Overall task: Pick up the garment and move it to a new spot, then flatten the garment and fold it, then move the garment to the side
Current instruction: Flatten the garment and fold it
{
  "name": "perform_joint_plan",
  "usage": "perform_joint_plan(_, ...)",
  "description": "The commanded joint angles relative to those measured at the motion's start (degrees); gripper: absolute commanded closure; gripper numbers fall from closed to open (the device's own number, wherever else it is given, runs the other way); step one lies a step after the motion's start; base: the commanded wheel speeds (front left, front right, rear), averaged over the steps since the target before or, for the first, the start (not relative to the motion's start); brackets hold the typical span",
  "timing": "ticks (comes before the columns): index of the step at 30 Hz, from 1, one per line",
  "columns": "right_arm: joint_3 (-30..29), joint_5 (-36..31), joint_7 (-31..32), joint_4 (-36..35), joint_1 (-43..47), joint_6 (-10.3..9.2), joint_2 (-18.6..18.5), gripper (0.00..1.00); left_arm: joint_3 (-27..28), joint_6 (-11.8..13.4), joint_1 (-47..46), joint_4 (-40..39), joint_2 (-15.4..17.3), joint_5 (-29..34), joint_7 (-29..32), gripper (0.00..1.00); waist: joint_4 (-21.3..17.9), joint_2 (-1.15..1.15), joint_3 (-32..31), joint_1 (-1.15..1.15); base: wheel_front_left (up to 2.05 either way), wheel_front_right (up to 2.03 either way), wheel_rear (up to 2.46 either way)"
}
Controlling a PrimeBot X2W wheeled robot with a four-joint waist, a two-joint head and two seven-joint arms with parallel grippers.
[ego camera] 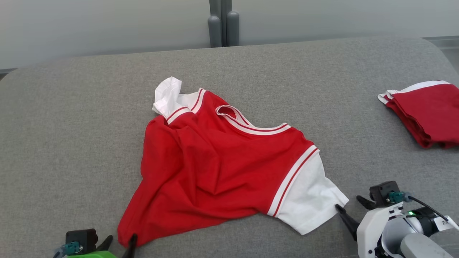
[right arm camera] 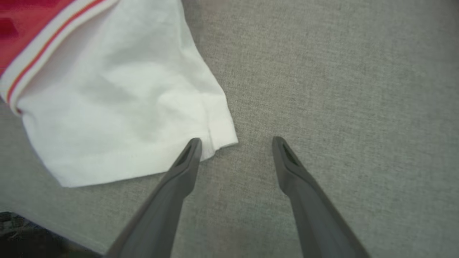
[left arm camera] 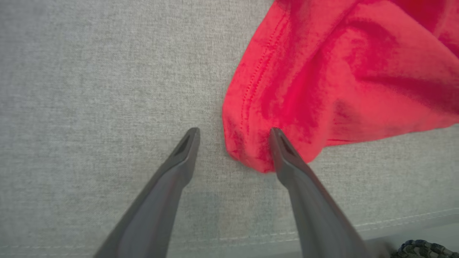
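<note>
A small white tag at the wrist of the right arm bears dark characters. The first looks like a 2; the rest is too small to read.

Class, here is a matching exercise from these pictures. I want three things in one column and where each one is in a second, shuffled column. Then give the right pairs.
Column one:
1. left gripper
2. right gripper
3. folded red garment

Column two:
a. far right of the grey surface
b. open, beside the white sleeve
c. open, at the red hem corner

Pairs: 1-c; 2-b; 3-a.
</note>
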Motion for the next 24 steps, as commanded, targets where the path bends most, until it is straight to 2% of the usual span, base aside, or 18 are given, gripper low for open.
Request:
perform_joint_plan(1,1.2,1.2,0.1,0.8,-1.1,-0.06,0.1,0.0,-0.1,0.2,-1.2,0.4,-0.2,-0.6,0.0,0.0,0.0,0.0,0.3,0.0,0.0,0.0,0.0)
perform_joint_plan(8,6.2,5.1,-0.3,3.5,-4.1,-0.05,0.3,0.0,-2.9,0.0,-2.9,2.2,0.2,-2.8,0.3,0.0,-0.2,0.0,1.1,0.0,0.0,0.0,0.0)
perform_joint_plan(9,7.0,5.9,-0.2,4.1,-4.5,-0.04,0.4,0.0,-3.5,0.0,-3.0,2.8,0.4,-3.3,0.8,0.18,-0.2,0.0,1.1,0.0,0.0,0.0,0.0)
perform_joint_plan(10,7.9,6.7,0.2,4.5,-4.7,-0.03,0.3,0.0,-4.4,0.0,-2.9,3.5,0.6,-3.7,1.6,0.57,-0.2,0.0,1.1,0.0,0.0,0.0,0.0)
perform_joint_plan(11,8.9,7.3,0.2,4.7,-5.0,-0.02,0.2,0.19,-5.5,0.0,-2.7,3.6,0.5,-4.4,2.3,0.8,-0.3,0.0,1.1,0.0,0.0,0.0,0.0)
perform_joint_plan(12,10.5,9.3,-0.8,4.6,-5.5,-0.01,0.0,1.0,-6.5,0.0,-2.6,3.6,0.7,-6.1,2.7,1.0,-0.4,0.0,1.0,0.0,0.0,0.0,0.0)
perform_joint_plan(14,10.7,13.8,-2.2,3.3,-5.7,-0.02,0.2,1.0,-7.1,0.0,-2.2,3.2,1.7,-7.1,3.3,1.0,-0.6,0.0,1.0,0.0,0.0,0.0,0.0)
perform_joint_plan(17,9.7,20.5,-4.2,0.6,-6.4,-0.06,-1.5,1.0,-6.9,0.0,-1.5,0.1,2.3,-10.7,4.3,1.0,-0.9,0.0,0.9,0.0,0.0,0.0,0.0)
perform_joint_plan(22,5.0,31.6,-6.6,-7.3,-7.3,-0.05,-5.5,1.0,-3.4,0.0,-1.1,-12.8,6.0,-16.0,4.8,1.0,-1.7,0.0,1.7,0.0,0.0,0.0,0.0)
perform_joint_plan(24,2.3,35.7,-7.0,-11.9,-7.7,-0.03,-7.6,1.0,-1.7,0.1,-1.7,-19.9,6.3,-18.6,6.0,1.0,-1.9,0.0,3.0,0.0,0.0,0.0,0.0)
